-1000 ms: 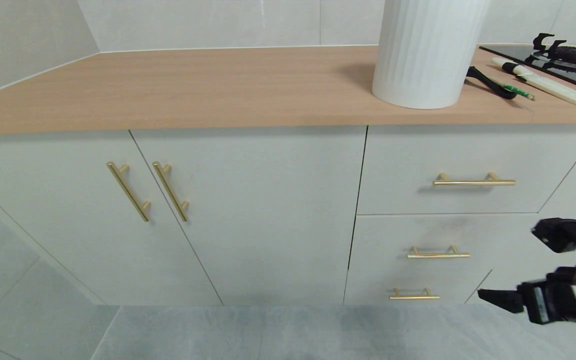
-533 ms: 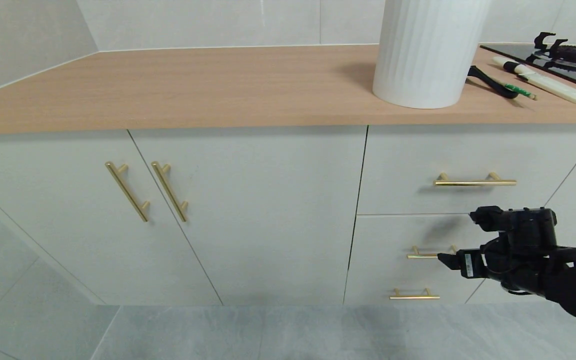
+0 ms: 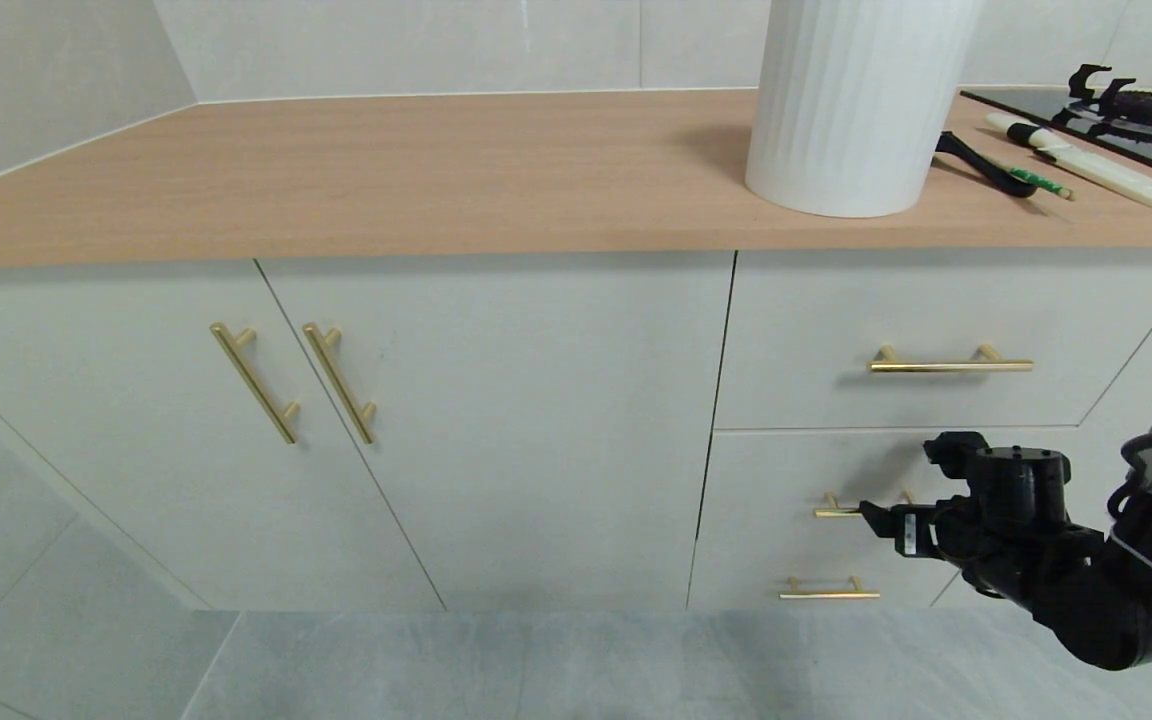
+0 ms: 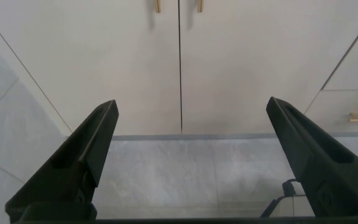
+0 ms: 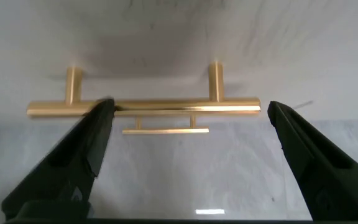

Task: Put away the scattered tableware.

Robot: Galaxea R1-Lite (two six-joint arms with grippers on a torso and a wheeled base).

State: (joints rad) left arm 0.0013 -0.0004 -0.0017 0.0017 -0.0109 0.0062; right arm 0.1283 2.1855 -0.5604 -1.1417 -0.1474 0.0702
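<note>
On the wooden counter at the far right lie a black spoon (image 3: 981,164), green chopsticks (image 3: 1038,181) and a white knife (image 3: 1096,167). My right gripper (image 3: 898,480) is low in front of the drawers, open. Its fingertips are level with the middle drawer's gold handle (image 5: 145,107), which lies across the gap between them, just beyond the tips. The same middle drawer handle (image 3: 841,511) is partly covered by the gripper in the head view. My left gripper (image 4: 191,104) hangs open over the floor, facing the double cupboard doors (image 4: 179,62), holding nothing.
A tall white ribbed container (image 3: 851,100) stands on the counter beside the utensils. A black stove grate (image 3: 1141,108) is at the far right. Top drawer handle (image 3: 950,365) and bottom drawer handle (image 3: 828,592) sit above and below the gripper. Grey floor tiles (image 3: 536,660) lie below.
My right gripper has come down and forward, ending at the middle drawer's handle. The counter items have not moved.
</note>
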